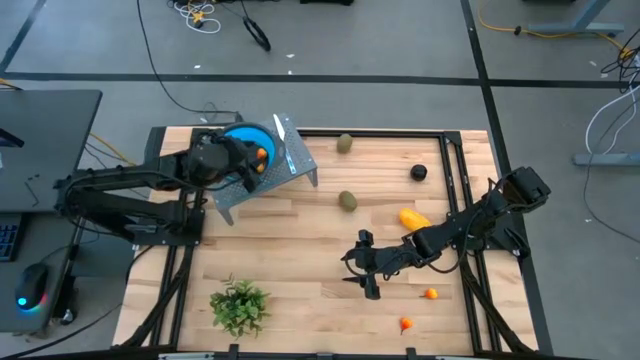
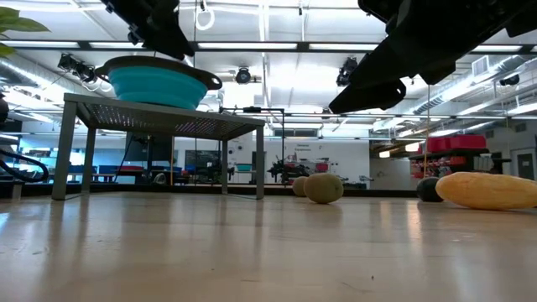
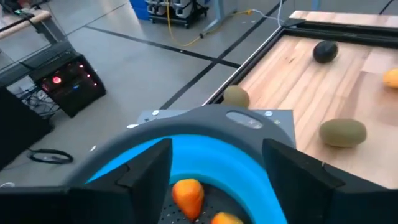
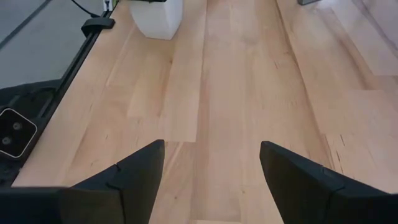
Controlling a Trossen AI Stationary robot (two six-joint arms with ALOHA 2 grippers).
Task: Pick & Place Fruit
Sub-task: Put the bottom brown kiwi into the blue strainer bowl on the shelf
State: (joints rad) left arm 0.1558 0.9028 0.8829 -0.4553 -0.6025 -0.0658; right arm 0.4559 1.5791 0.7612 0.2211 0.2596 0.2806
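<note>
While two orange fruits (image 3: 188, 196) sit in the bowl (image 1: 243, 135), six remain on the counter (image 1: 300, 270). The left claw (image 3: 214, 168) hovers parted above the bowl; the right claw (image 4: 211, 168) waits parted mid-counter.

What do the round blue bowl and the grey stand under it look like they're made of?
The round blue bowl looks like soft matte plastic or silicone, going by its smooth, uniform surface. The grey stand looks like metal: thin straight legs and a perforated top.

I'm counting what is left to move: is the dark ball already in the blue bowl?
No: in the high view the dark ball lies on the wooden table, far from the blue bowl.
</note>
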